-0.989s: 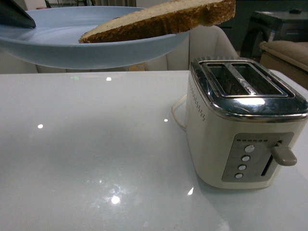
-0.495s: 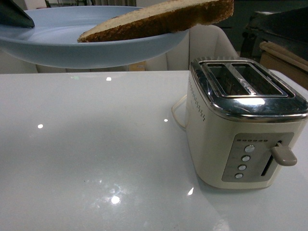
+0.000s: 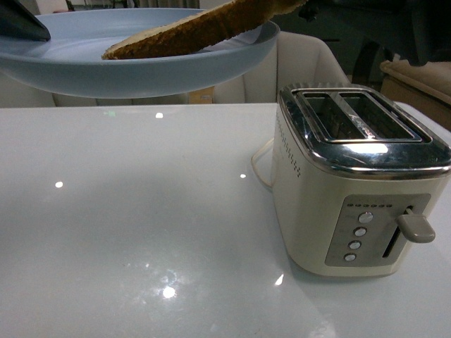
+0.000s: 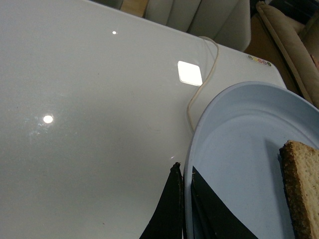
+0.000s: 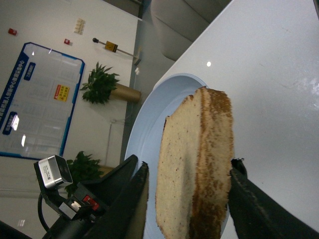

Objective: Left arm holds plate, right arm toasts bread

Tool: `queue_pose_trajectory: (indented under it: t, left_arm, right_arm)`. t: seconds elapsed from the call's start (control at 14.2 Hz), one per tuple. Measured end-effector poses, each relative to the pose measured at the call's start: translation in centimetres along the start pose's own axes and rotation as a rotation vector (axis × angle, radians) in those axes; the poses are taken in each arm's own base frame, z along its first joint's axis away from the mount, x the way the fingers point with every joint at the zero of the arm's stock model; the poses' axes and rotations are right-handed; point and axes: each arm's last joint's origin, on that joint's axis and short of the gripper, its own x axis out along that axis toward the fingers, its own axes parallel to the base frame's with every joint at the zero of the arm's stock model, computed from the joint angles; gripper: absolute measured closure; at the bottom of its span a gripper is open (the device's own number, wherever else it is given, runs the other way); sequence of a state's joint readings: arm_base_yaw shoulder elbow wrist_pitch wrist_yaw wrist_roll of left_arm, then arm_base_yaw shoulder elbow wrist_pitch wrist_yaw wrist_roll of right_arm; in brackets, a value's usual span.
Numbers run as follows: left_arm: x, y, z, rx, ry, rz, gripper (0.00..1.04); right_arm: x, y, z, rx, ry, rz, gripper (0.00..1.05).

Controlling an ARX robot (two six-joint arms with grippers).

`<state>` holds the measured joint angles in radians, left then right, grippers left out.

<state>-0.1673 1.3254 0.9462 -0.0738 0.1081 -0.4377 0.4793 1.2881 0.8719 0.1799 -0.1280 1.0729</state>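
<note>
The pale blue plate [image 3: 141, 77] hangs above the white table at the upper left. My left gripper [image 3: 21, 24] shows only as a black tip at its left rim. In the left wrist view, my left gripper [image 4: 183, 172] is shut on the plate [image 4: 239, 139] rim, one finger under and one over. The bread [image 3: 197, 32] slants upward to the right, its low end resting in the plate. My right gripper [image 5: 190, 163] is closing on the bread [image 5: 197, 164], a finger on each face, above the plate [image 5: 149, 129]. A crust edge of the bread [image 4: 301, 184] shows in the left wrist view.
A cream and chrome toaster [image 3: 352, 204] stands on the table at the right, its two slots [image 3: 356, 116] empty and its lever [image 3: 416, 229] up. Its cord [image 3: 259, 165] loops behind. My right arm [image 3: 380, 21] is a dark blur above the toaster. Pale chairs stand beyond the table.
The bread's right end has risen and the slice now tilts more steeply, its low end a little further left in the plate. My right arm has come into the front view. The plate stays put.
</note>
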Motion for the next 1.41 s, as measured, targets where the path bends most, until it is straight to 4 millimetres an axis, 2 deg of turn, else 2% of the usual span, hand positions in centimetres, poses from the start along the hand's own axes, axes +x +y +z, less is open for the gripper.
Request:
queue_pose_trajectory:
  t: [0.21, 0.28, 0.49, 0.78, 0.92, 1.06, 1.13, 1.2, 1.41]
  left_arm:
    - [0.0, 0.0, 0.0, 0.0, 0.0, 0.0, 1.02]
    - [0.0, 0.0, 0.0, 0.0, 0.0, 0.0, 1.02]
    - [0.0, 0.0, 0.0, 0.0, 0.0, 0.0, 1.02]
    - [0.0, 0.0, 0.0, 0.0, 0.0, -0.001, 1.02]
    - [0.0, 0.0, 0.0, 0.0, -0.001, -0.001, 1.02]
    - [0.0, 0.0, 0.0, 0.0, 0.0, -0.001, 1.02]
    - [0.0, 0.0, 0.0, 0.0, 0.0, -0.001, 1.02]
    - [0.0, 0.0, 0.0, 0.0, 0.0, -0.001, 1.02]
    - [0.0, 0.0, 0.0, 0.0, 0.0, -0.002, 1.02]
  right_arm:
    - [0.0, 0.0, 0.1, 0.0, -0.002, 0.001, 0.95]
    - [0.0, 0.0, 0.1, 0.001, -0.003, -0.001, 1.02]
    - [-0.6, 0.1, 0.9, -0.016, -0.057, -0.031, 1.02]
    - [-4.7, 3.7, 3.7, -0.382, -0.437, -0.119, 1.02]
    - [-5.6, 4.8, 4.8, -0.633, -0.643, -0.216, 1.02]
    - [-5.1, 4.1, 5.1, -0.829, -0.621, -0.332, 1.02]
    - [-4.1, 2.7, 5.1, -0.896, -0.544, -0.392, 1.02]
    - [-3.1, 0.9, 4.9, -0.9, -0.478, -0.43, 1.02]
    - [-0.6, -1.1, 5.0, -0.842, -0.388, -0.404, 1.02]
